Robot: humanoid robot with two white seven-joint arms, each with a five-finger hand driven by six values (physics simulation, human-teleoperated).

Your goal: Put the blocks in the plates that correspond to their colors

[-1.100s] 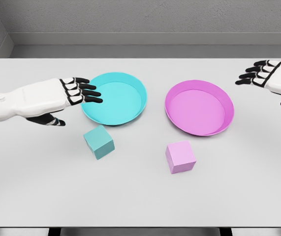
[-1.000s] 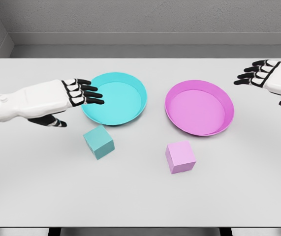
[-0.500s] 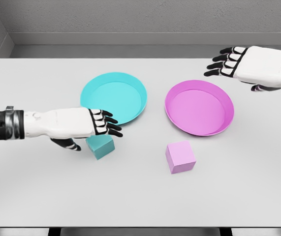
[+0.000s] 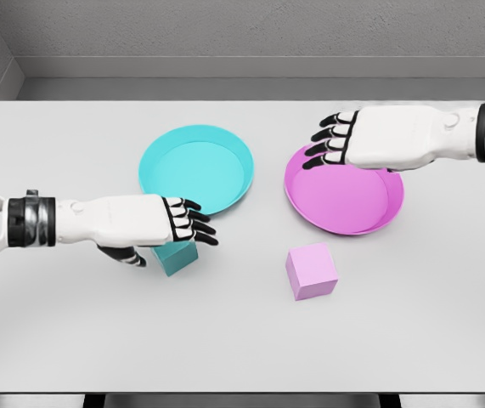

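Note:
A teal block (image 4: 177,257) lies on the table in front of the teal plate (image 4: 196,168). My left hand (image 4: 187,226) hovers right over it, fingers spread and thumb down on the block's left side, hiding its top. A pink block (image 4: 311,270) sits in front of the pink plate (image 4: 345,195). Above the far rim of that plate my right hand (image 4: 330,140) hangs open, fingers pointing left and holding nothing.
Both plates and both blocks rest on a white table (image 4: 242,340) whose near edge runs along the bottom of the view. A grey wall stands behind the far edge.
My left hand came down from the teal plate's left rim to just above the teal block. My right hand swept in from the far right to over the pink plate's rim.

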